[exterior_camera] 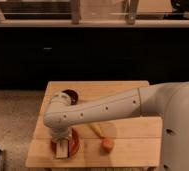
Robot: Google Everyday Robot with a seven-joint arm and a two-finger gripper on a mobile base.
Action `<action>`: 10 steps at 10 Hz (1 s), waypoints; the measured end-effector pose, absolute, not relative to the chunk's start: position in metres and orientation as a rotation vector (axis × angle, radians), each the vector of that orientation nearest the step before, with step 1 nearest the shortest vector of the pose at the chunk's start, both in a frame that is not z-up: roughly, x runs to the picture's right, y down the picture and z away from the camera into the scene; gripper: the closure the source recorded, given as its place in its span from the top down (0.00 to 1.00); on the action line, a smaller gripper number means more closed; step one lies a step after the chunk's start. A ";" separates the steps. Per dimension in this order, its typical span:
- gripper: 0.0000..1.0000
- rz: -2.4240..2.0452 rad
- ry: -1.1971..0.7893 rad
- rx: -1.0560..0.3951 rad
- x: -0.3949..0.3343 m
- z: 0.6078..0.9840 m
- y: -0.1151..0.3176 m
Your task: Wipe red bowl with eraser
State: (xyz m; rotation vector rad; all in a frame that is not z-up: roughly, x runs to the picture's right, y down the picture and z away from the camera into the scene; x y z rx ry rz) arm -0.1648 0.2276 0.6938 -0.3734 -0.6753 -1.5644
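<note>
The red bowl (73, 141) sits on the front left part of the wooden table (128, 150), largely covered by my arm. My gripper (62, 148) points down over the bowl's left side. It is shut on the eraser (62, 151), a small whitish-tan block with a darker face, which is held above the bowl. My white arm (103, 111) reaches in from the right across the table.
A darker maroon bowl (71, 96) stands behind my wrist at the back left. A yellow stick-like object (96, 130) lies just right of the red bowl. A small orange lump (107, 145) lies near the front edge. The table's left edge is close.
</note>
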 end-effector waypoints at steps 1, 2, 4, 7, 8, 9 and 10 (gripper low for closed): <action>0.00 -1.572 -0.674 -0.373 -0.167 0.694 0.227; 0.00 -1.574 -0.670 -0.372 -0.166 0.696 0.224; 0.00 -1.574 -0.662 -0.364 -0.166 0.700 0.219; 0.00 -1.583 -0.657 -0.349 -0.168 0.707 0.218; 0.00 -1.577 -0.655 -0.351 -0.166 0.711 0.218; 0.00 -1.572 -0.660 -0.357 -0.165 0.717 0.220; 0.00 -1.565 -0.670 -0.366 -0.163 0.727 0.224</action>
